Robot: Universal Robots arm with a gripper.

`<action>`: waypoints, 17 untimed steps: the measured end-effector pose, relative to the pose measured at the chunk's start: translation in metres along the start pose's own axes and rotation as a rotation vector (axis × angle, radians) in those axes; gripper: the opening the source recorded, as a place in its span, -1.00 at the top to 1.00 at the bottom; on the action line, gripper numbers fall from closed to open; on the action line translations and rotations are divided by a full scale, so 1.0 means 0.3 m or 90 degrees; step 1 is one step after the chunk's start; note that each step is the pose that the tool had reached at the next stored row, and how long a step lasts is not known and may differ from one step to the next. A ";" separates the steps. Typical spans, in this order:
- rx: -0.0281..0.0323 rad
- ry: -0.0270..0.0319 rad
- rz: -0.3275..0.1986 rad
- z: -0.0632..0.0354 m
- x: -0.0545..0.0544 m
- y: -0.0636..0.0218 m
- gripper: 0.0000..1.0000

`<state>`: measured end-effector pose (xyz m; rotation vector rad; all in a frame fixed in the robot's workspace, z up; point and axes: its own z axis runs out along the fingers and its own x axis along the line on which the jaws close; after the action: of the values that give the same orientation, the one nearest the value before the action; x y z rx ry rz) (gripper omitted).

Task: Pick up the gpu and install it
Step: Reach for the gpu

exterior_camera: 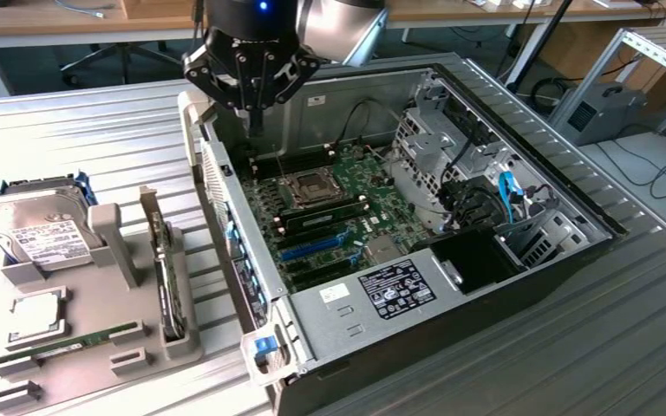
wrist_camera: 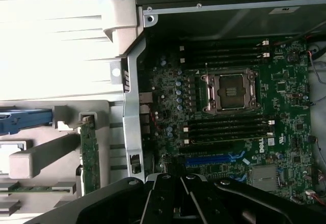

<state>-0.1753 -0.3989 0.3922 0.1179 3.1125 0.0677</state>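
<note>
- The fingers (exterior_camera: 252, 106) are shut, holding nothing, above the computer case (exterior_camera: 519, 137).
- The gpu (exterior_camera: 169, 279) stands untouched in its holder (exterior_camera: 114, 355).
- Grabbing it likely needs fingers opened.

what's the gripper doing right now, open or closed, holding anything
gripper: closed, holding nothing; the gpu stands in the holder

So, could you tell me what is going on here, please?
The arm's gripper hangs shut, with nothing in it, above the open PC case, over the far end of the motherboard. The gpu stands on edge in the grey rack at the exterior view's left of the case, not yet picked up.
</note>
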 end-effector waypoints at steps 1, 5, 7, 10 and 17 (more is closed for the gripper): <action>0.0000 0.0000 0.000 0.000 0.002 0.000 0.79; 0.0000 0.0000 0.000 0.000 0.007 -0.001 0.79; 0.0000 0.0000 0.000 0.000 0.010 -0.001 0.79; 0.0000 0.0000 0.000 0.000 0.013 -0.001 0.79; 0.0000 0.0000 0.000 0.000 0.023 -0.002 0.79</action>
<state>-0.1822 -0.3989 0.3920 0.1180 3.1125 0.0677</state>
